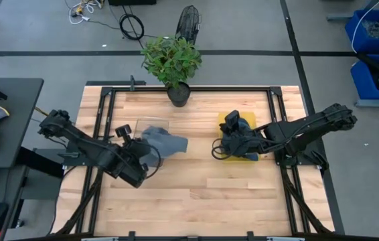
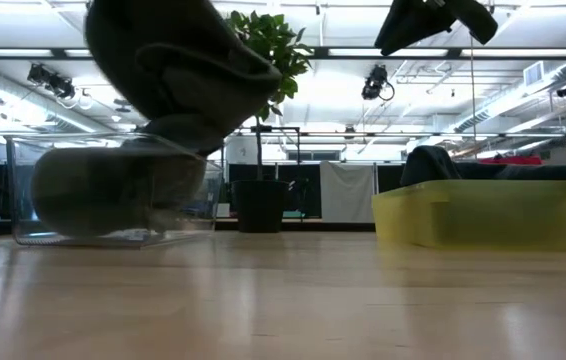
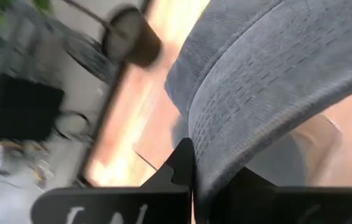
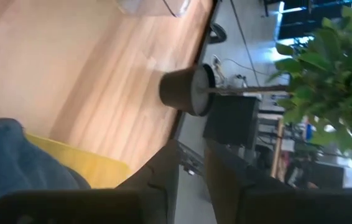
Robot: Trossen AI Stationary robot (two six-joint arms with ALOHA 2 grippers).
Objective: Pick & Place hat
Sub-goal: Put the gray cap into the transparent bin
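Gripping a soft grey fabric cap [image 1: 166, 142] by its brim, the left gripper [image 1: 138, 159] carries it just above the clear plastic bin [image 2: 113, 190], which sits left of the potted green plant [image 1: 172, 63]. Light and floppy, the cap sags from that pinch; the stiffer brim looks the surest hold. Right of the plant, the right gripper [image 1: 224, 144] waits, nearly closed and empty, over the yellow bin [image 2: 483, 215].
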